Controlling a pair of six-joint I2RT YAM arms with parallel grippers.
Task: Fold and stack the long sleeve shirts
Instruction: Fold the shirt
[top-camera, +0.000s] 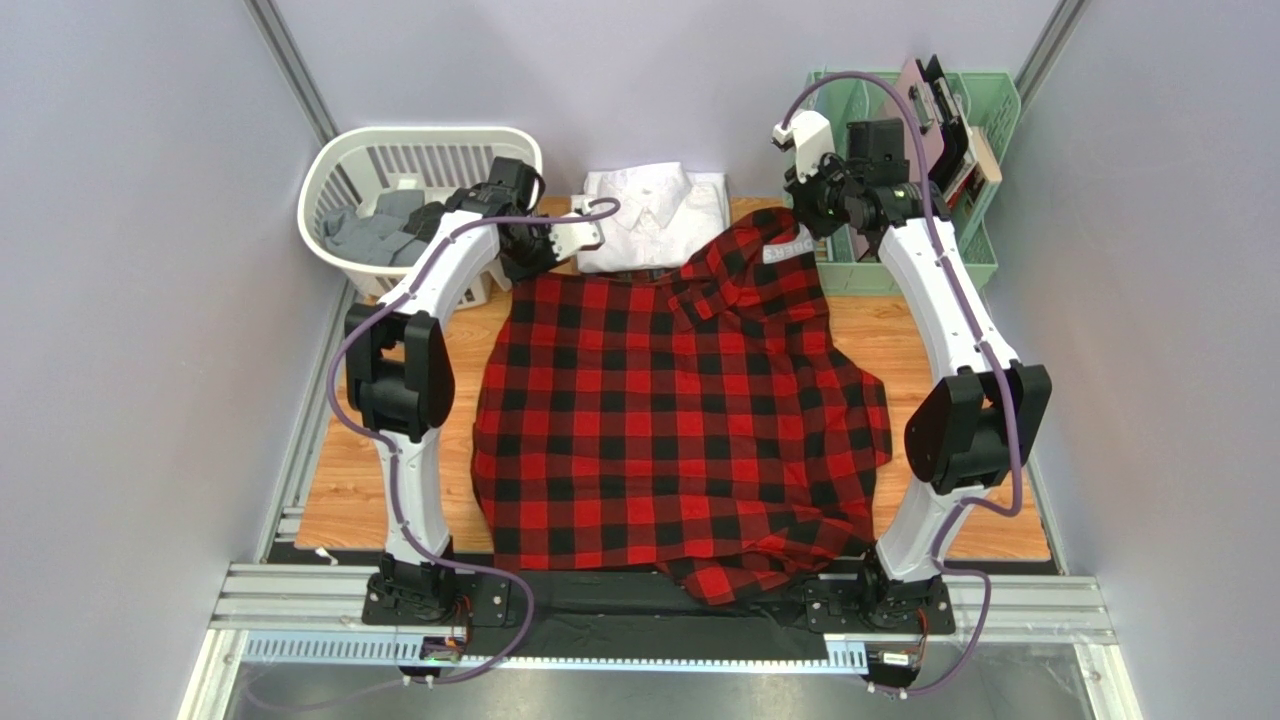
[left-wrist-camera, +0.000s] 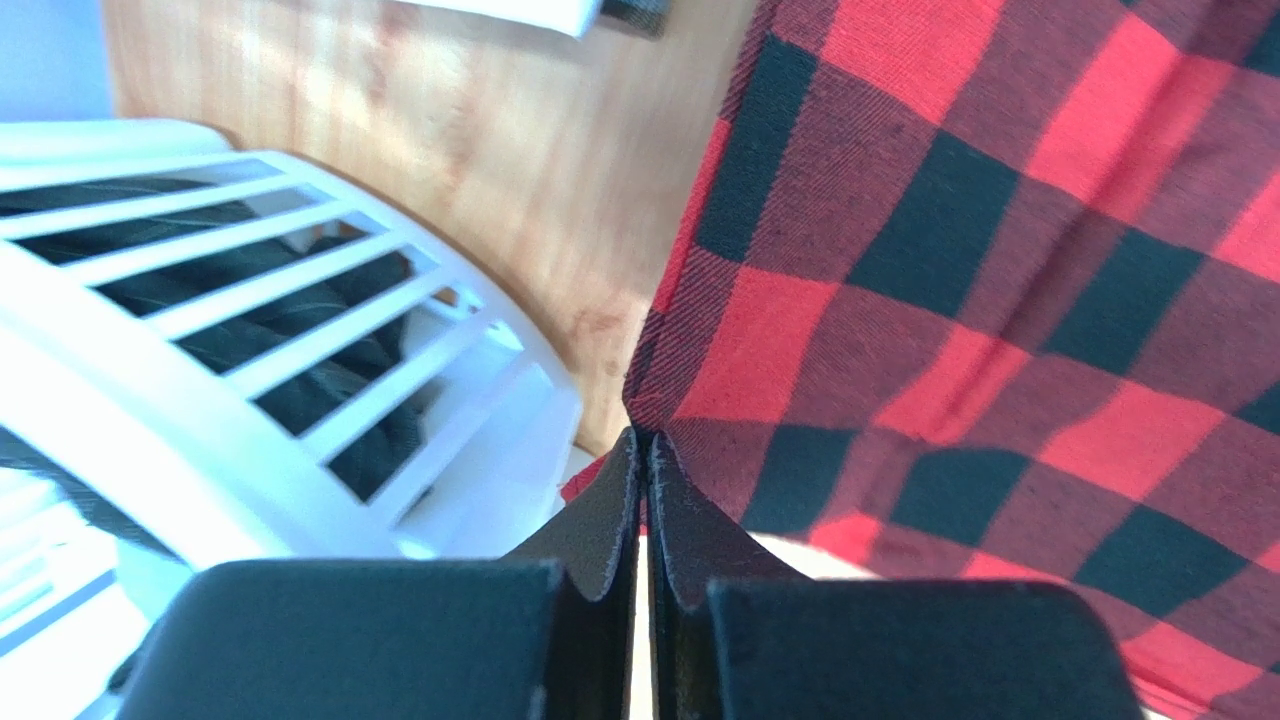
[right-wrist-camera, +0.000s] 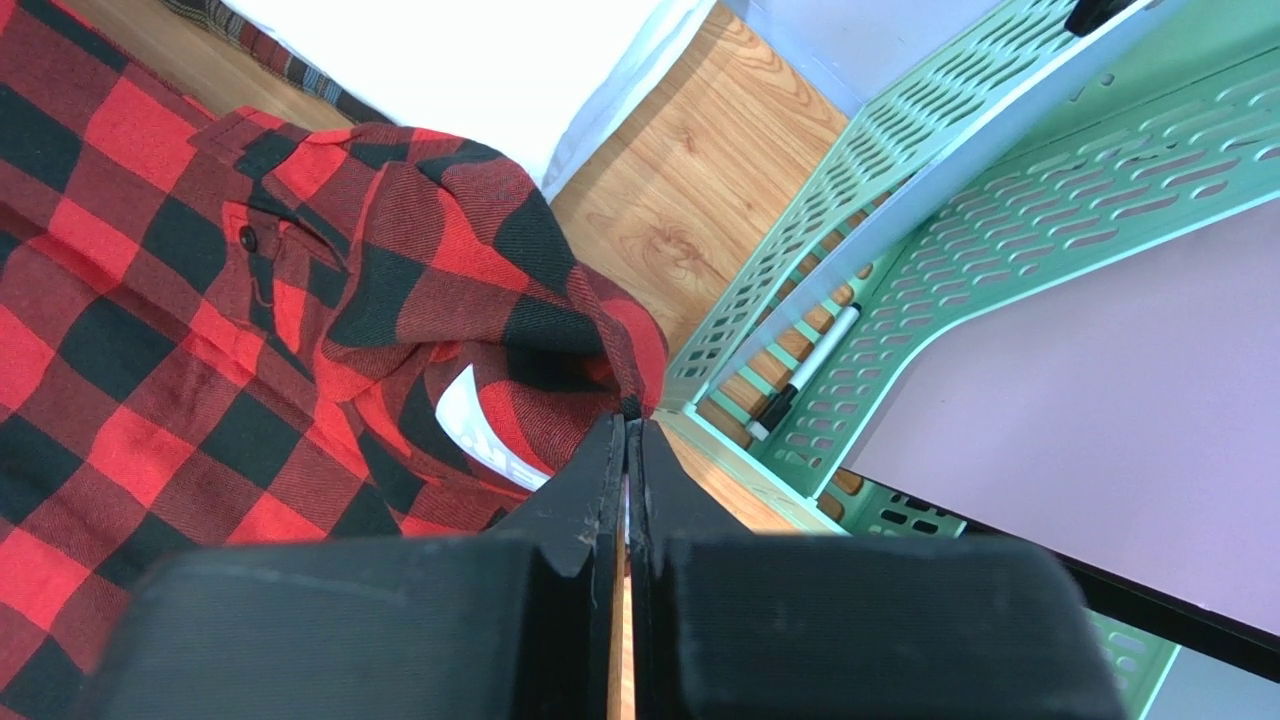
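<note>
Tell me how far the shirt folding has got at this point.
Done: the white shirt lies folded at the far side. In hand: the red-and-black flannel shirt is spread flat and unfolded, with the left gripper and right gripper each shut on its far edge. Left: fold it and stack it. Dark clothing also sits in the white basket.

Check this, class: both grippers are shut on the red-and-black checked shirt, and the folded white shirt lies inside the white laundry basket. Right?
Not quite. The top external view shows the folded white shirt at the far edge of the table, beside the white laundry basket, not inside it. The rest holds.
</note>
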